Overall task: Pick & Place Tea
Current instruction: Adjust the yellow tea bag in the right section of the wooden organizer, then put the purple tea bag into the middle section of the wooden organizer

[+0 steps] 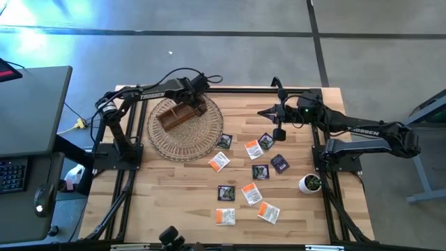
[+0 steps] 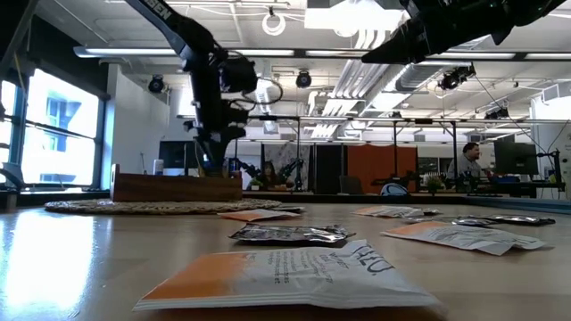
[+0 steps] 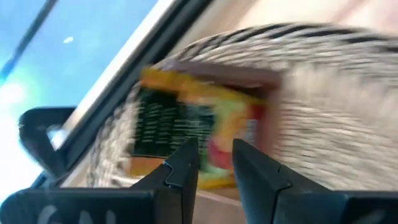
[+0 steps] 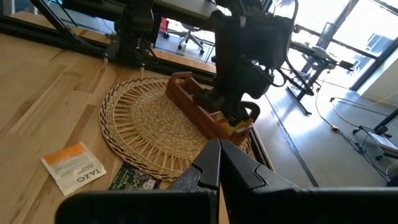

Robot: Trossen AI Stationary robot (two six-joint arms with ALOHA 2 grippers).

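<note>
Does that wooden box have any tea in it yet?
Yes. The wooden box holds a yellow-orange sachet at one end, under the left pincer.

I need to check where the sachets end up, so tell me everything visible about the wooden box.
The wooden box is brown, long and low, with upright walls. It rests flat on the round woven mat, angled across its rear half. A yellow-orange sachet shows at one end, right under the left end effector.

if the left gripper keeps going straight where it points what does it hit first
Most likely the yellow sachet in the wooden box on the woven mat. The left gripper aims straight at it, jaws slightly parted; depth is hard to judge.
</note>
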